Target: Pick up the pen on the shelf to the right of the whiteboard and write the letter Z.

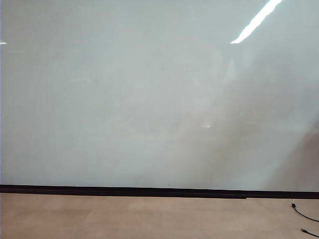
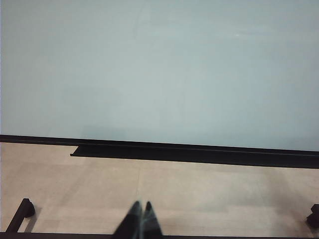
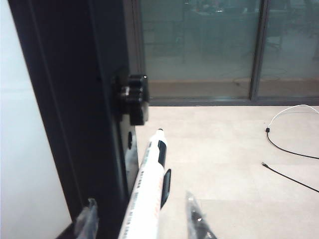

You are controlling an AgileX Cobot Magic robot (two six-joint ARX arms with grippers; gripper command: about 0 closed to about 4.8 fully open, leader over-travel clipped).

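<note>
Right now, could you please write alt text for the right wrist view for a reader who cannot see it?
The right gripper has its jaws apart on either side of the pen, a slim white marker with a small black tip; whether they touch it cannot be told. Beside it rises a black frame with a black knob. Beyond are beige floor and a thin black cable.

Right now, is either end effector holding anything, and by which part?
Nothing is held yet. The right end effector straddles the pen at its barrel, fingers apart from it. The left end effector is shut on nothing.
</note>
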